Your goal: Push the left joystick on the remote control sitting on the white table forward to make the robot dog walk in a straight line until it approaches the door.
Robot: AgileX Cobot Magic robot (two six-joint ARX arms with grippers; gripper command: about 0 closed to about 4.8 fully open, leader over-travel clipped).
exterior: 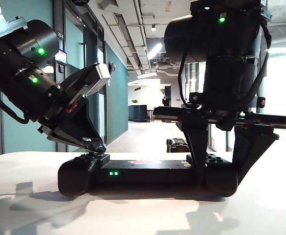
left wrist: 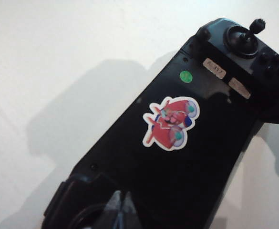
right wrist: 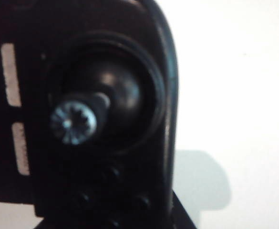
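My left fingers (exterior: 98,146), together, press the left joystick (exterior: 95,152); right fingers (exterior: 220,147) straddle the remote (exterior: 147,171) at lower centre on the table (exterior: 25,166). Dog (exterior: 178,145) walking, door not reached.

A long corridor (exterior: 147,129) with teal walls (exterior: 116,93) and ceiling lights (exterior: 155,49) stretches behind.

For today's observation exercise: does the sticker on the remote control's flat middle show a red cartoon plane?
Yes. In the left wrist view the remote control carries a white-edged sticker of a red cartoon plane.
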